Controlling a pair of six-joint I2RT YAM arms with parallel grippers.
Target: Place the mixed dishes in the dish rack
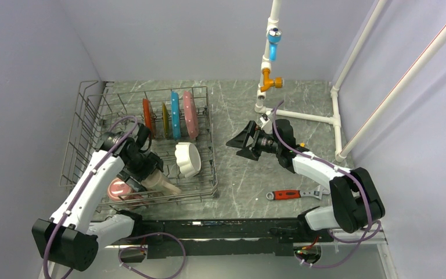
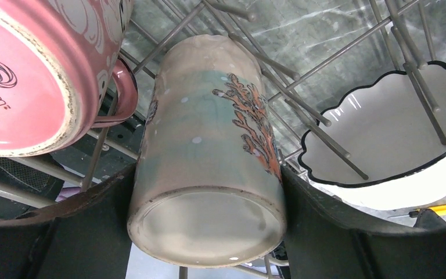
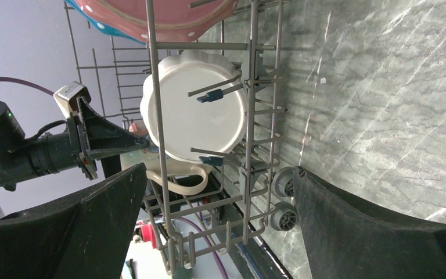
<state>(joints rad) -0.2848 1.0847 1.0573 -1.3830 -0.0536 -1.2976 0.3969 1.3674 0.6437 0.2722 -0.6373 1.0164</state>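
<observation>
In the rack (image 1: 212,152), front left, the mug (image 1: 118,189) lies beside the cup (image 1: 164,182), which the left jaws clasp by both sides. The bowl (image 1: 188,158) stands just right. Over the counter (image 1: 238,180), the right jaws gape wide, empty.

Coral-patterned cream cup (image 2: 209,151), base toward the lens, was gripped between the dark fingers (image 2: 75,238) of the left end effector (image 2: 207,232), pink mug (image 2: 29,75) sat at ten o'clock, white scalloped bowl (image 2: 383,145) at three o'clock, dish rack (image 2: 337,54) wires crossed behind, over marbled counter (image 2: 325,23).
</observation>
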